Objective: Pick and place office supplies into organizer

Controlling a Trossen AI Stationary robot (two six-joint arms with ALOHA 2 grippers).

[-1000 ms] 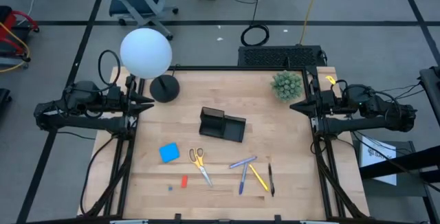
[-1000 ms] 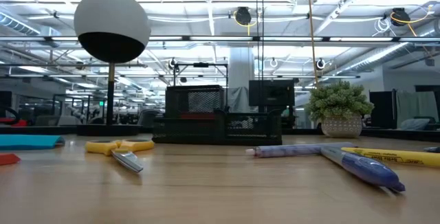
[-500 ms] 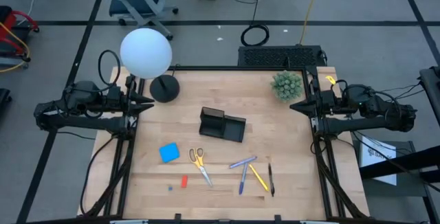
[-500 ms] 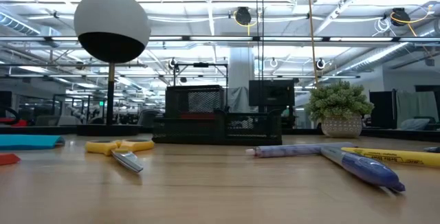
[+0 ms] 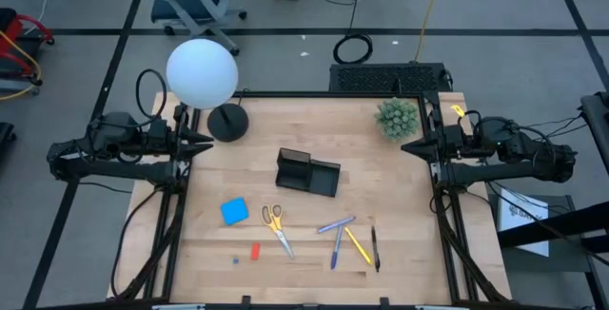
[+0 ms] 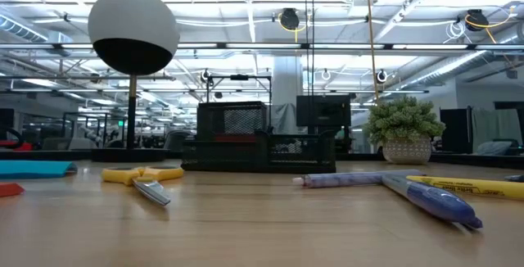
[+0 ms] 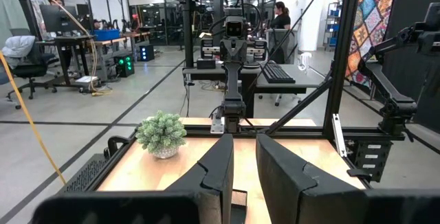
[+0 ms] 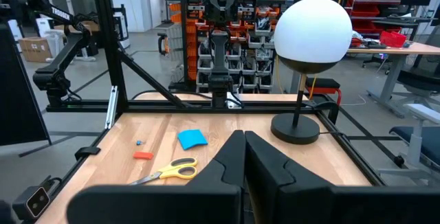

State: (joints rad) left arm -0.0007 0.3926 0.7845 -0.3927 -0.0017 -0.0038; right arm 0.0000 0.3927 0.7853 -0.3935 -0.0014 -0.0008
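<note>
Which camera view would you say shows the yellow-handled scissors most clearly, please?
The high view: the scissors lie whole and unobstructed on the table, between the blue pad and the pens. The low view shows them edge-on, the right wrist view shows them whole at an angle, and the left wrist view misses them.

Organizer (image 6: 259, 138): contents not readable through the mesh in the low view; in the left wrist view only a sliver shows between the fingers (image 7: 220, 176).
Small blue speck (image 5: 235, 261) beside the red piece (image 5: 255, 251): too small to identify.
Blue pad (image 6: 33, 169): cut off by the low view's edge.
Yellow pen (image 6: 479, 187): likewise cut off.
Person (image 7: 280, 16) in the room: distant, partly hidden.
</note>
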